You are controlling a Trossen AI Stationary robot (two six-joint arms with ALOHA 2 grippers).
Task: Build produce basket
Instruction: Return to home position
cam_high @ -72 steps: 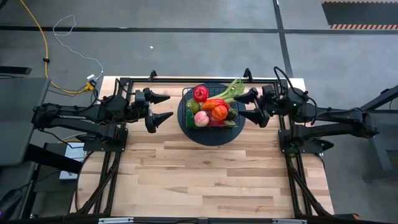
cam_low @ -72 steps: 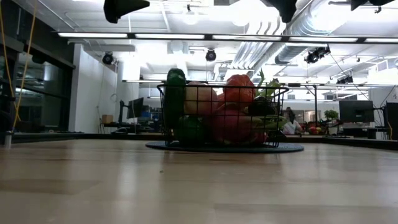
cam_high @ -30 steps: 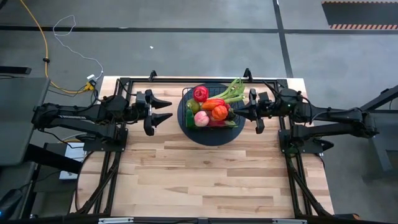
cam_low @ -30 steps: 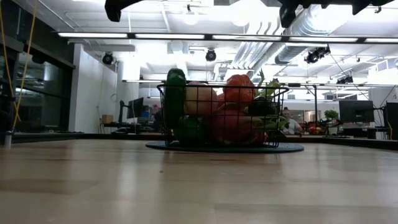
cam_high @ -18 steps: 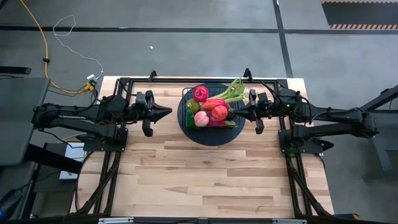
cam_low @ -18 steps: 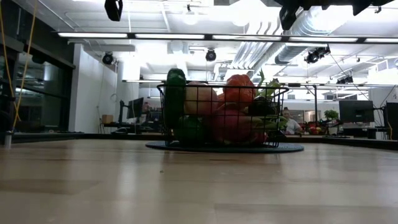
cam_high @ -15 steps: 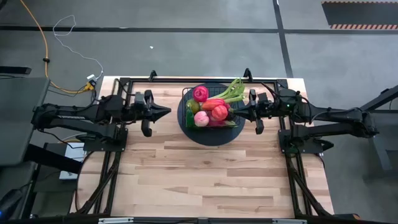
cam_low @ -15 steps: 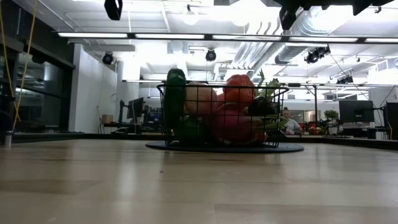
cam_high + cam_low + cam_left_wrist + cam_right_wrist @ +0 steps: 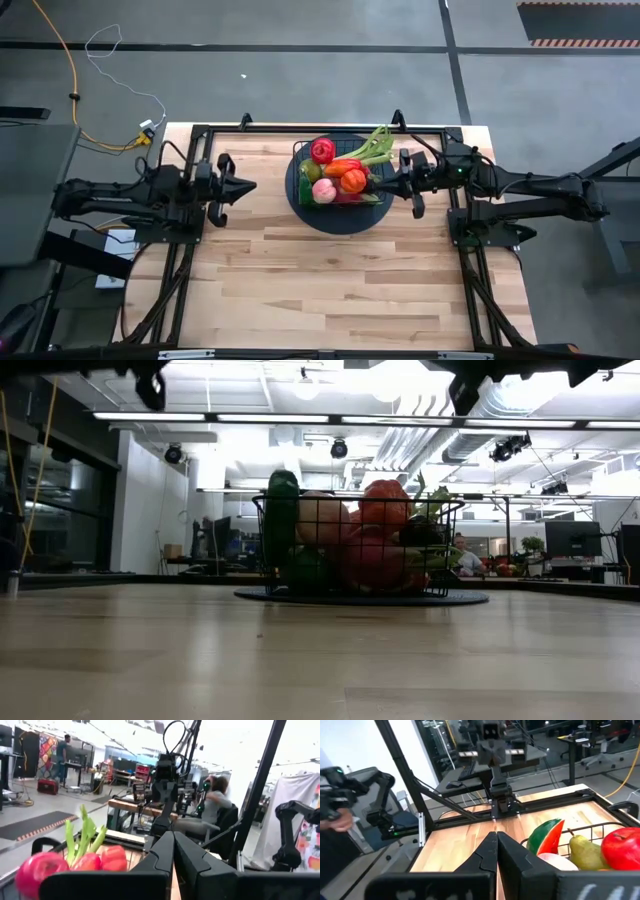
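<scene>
Wooden table (image 9: 330, 270), basket (image 9: 296, 158) full of produce (image 9: 345, 178).
Left gripper (image 9: 250, 185) and right gripper (image 9: 376, 184): fingers closed, empty; basket between them.

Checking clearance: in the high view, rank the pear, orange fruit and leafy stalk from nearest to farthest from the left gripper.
From the left gripper:
1. Pear, left side of the basket.
2. Orange fruit, its right half.
3. Leafy stalk, its far right corner.
</scene>
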